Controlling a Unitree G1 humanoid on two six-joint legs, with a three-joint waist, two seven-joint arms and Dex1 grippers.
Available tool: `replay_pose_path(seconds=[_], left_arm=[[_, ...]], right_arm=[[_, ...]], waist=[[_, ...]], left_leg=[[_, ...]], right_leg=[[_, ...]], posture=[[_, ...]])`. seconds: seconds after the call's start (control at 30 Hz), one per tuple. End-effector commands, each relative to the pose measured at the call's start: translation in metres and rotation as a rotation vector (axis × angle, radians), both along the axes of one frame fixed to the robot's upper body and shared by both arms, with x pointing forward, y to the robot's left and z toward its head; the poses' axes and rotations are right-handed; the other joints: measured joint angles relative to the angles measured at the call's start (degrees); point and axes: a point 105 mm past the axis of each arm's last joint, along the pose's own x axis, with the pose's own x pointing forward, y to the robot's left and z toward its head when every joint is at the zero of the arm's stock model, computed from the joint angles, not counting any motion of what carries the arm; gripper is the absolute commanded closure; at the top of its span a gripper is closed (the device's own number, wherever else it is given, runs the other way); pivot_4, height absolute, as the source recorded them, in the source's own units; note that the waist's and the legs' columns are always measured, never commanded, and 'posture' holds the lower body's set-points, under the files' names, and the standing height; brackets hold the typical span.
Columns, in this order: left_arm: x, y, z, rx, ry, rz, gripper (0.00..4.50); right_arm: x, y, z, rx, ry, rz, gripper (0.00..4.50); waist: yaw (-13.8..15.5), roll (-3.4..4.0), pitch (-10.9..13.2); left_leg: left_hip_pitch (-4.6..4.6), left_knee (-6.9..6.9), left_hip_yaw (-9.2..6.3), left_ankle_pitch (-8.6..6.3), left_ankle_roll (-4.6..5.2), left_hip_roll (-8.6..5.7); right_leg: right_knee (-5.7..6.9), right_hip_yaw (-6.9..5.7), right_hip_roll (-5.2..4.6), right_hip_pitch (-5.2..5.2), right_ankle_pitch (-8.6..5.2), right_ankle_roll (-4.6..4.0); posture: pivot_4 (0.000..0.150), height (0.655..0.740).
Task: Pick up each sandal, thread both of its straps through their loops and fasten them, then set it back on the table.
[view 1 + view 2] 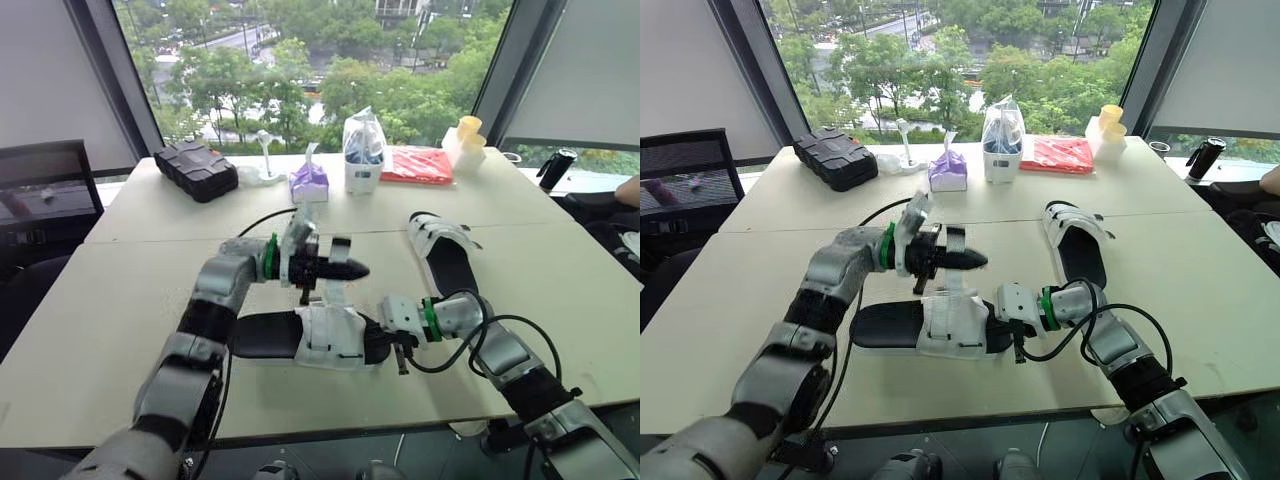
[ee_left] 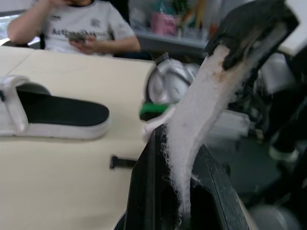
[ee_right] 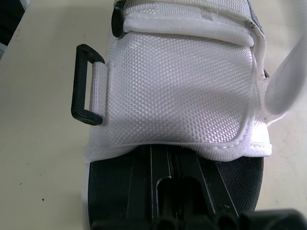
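Note:
The near sandal (image 1: 300, 335), black sole with white straps, lies flat near the table's front edge. My left gripper (image 1: 350, 272) hovers above it, shut on one white strap (image 2: 201, 110) that it holds pulled upward. In the left wrist view the fuzzy strap runs up from between the fingers (image 2: 144, 191). My right gripper (image 1: 383, 342) is shut on nothing at the sandal's right end, both fingers over the black sole (image 3: 163, 182). The white upper (image 3: 177, 91) has a black side loop (image 3: 86, 84) with nothing through it. The second sandal (image 1: 440, 250) lies apart at the right.
Along the window side stand a black case (image 1: 195, 170), a purple tissue pack (image 1: 310, 182), a plastic bag (image 1: 363, 150), a red packet (image 1: 417, 165) and yellow cups (image 1: 468, 135). A person (image 2: 76, 24) sits beyond the table's right end.

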Motion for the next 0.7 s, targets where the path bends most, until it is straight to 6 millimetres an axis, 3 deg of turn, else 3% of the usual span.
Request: replay_pose_path(seconds=[0.03, 0.23, 0.53, 0.63, 0.7], left_arm=[[-0.021, -0.004, 0.012, 0.009, -0.204, -0.11, 4.41], [-0.054, -0.003, 0.008, 0.012, -0.45, -0.277, 4.41], [-0.086, -0.01, 0.014, -0.074, -0.527, -0.343, 4.41], [-0.093, -0.009, 0.015, -0.074, -0.475, -0.342, 3.56], [-0.097, -0.008, 0.016, -0.064, -0.428, -0.333, 2.62]], right_arm=[[-0.005, -0.015, -0.035, -0.117, 0.101, -0.051, 4.5], [-0.009, -0.013, -0.038, -0.121, 0.12, -0.027, 4.5], [-0.012, -0.01, -0.04, -0.131, 0.131, -0.004, 4.5], [-0.01, -0.011, -0.039, -0.135, 0.129, -0.003, 4.5], [-0.009, -0.01, -0.039, -0.138, 0.129, 0.004, 4.5]], waist=[[0.01, 0.0, 0.0], [-0.02, 0.06, -0.04], [-0.1, 0.06, -0.03], [-0.03, 0.06, -0.03], [-0.04, 0.06, -0.03]], left_leg=[[0.0, 0.02, 0.0, 0.0, 0.0, 0.0], [0.0, -0.03, 0.02, 0.0, 0.01, 0.01], [-0.01, -0.05, 0.02, 0.01, 0.03, 0.02], [-0.02, -0.08, 0.01, 0.08, 0.14, 0.02], [-0.02, -0.05, 0.0, 0.08, 0.15, 0.02]], right_leg=[[-0.01, 0.0, 0.0, 0.0, -0.07, -0.13], [-0.04, 0.02, -0.01, -0.02, -0.09, -0.16], [-0.07, 0.03, -0.01, -0.02, -0.11, -0.18], [-0.06, 0.02, -0.01, -0.05, -0.11, -0.16], [-0.06, 0.02, 0.0, -0.02, -0.11, -0.17]], posture=[[0.15, 0.74], [0.15, 0.74], [0.15, 0.74], [0.15, 0.74], [0.15, 0.74]])
